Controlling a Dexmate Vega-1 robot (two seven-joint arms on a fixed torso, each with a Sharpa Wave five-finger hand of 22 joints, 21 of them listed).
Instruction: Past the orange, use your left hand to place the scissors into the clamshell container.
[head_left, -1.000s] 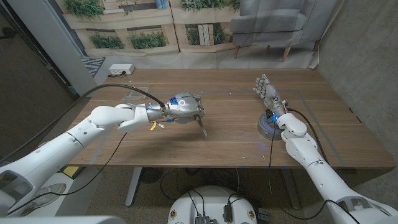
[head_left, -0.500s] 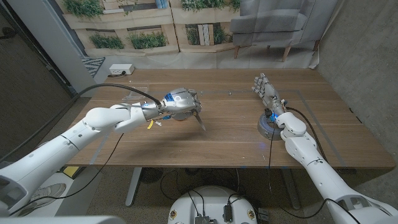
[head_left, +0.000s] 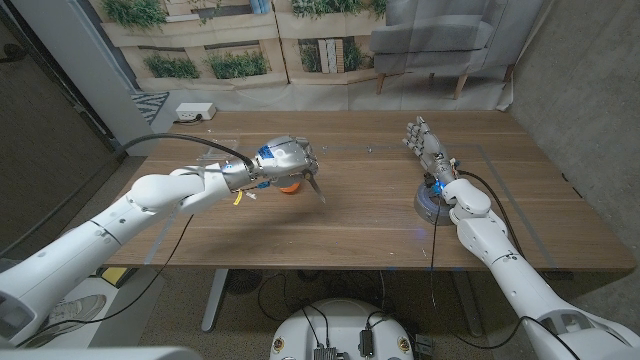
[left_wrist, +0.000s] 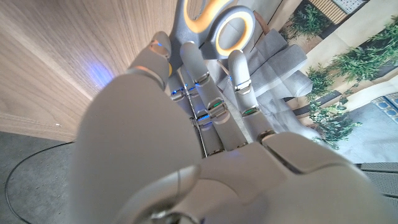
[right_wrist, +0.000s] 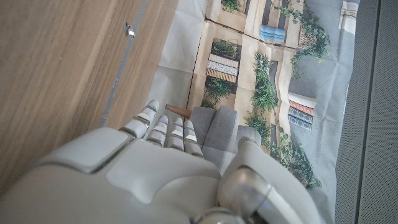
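My left hand (head_left: 286, 160) hangs over the middle-left of the table and grips the scissors (head_left: 317, 187), whose blades slant down to the right. In the left wrist view the grey handles with orange-lined loops (left_wrist: 214, 18) show beyond my curled fingers (left_wrist: 199, 74). The orange (head_left: 290, 186) lies on the table just beneath that hand. A faint clear outline, perhaps the clamshell container (head_left: 210, 153), shows behind my left forearm. My right hand (head_left: 427, 147) points level away from me at the right side with fingers straight and nothing in it; in the right wrist view this hand (right_wrist: 168, 168) faces the backdrop.
A grey round object with a blue light (head_left: 430, 201) sits under my right wrist. A white power strip (head_left: 193, 112) lies beyond the table's far left corner. Bare wooden table (head_left: 370, 220) spreads between my two arms.
My left hand has carried the scissors back and to the left, away from the front edge. The orange now shows under it. My right hand has stayed put.
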